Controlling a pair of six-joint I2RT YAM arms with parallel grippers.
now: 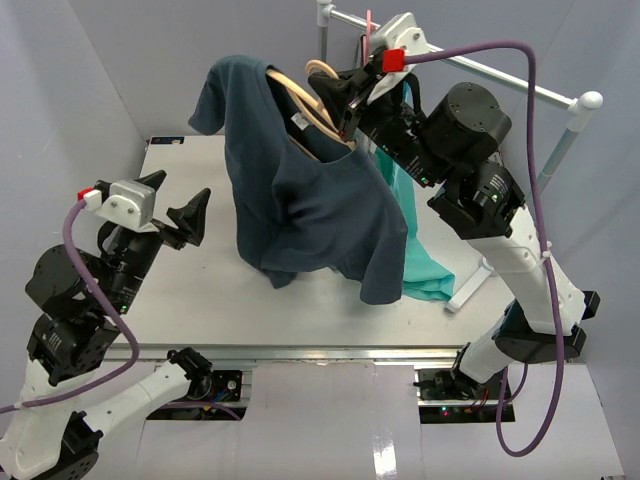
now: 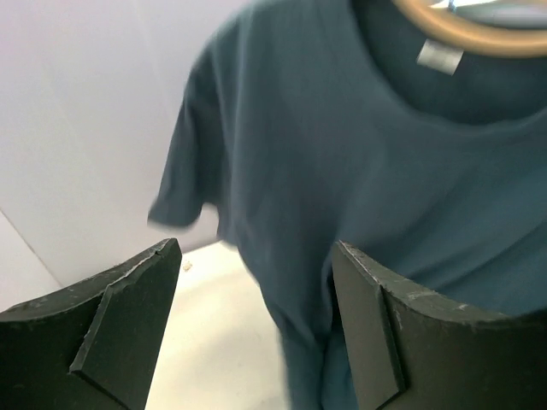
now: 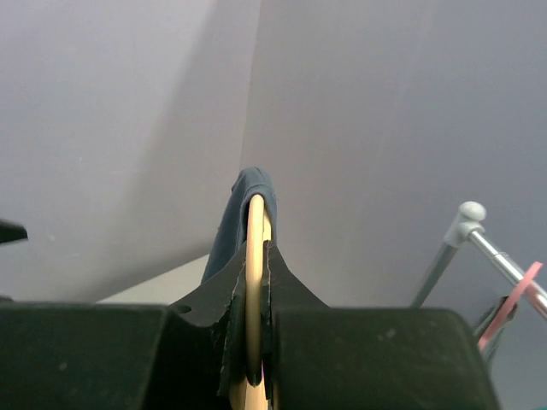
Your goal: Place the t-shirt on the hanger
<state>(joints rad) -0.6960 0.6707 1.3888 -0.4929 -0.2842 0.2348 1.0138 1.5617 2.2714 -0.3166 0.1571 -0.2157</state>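
Note:
The dark slate-blue t-shirt (image 1: 305, 205) hangs in the air over the tan wooden hanger (image 1: 297, 92), its hem trailing just above the table. Its white neck label (image 1: 299, 122) shows inside the collar. My right gripper (image 1: 345, 98) is shut on the hanger and holds it up; in the right wrist view the hanger (image 3: 254, 256) is pinched edge-on between the fingers with shirt cloth (image 3: 235, 226) draped over its far end. My left gripper (image 1: 180, 208) is open and empty, left of the shirt; in the left wrist view the t-shirt (image 2: 359, 188) fills the middle and right of the view beyond the fingers.
A bright teal-green garment (image 1: 415, 250) hangs behind the shirt at the right. A white clothes rail (image 1: 520, 85) on a stand runs across the back right, with a pink hanger (image 1: 370, 25) on it. Grey walls close in the white table (image 1: 180, 290).

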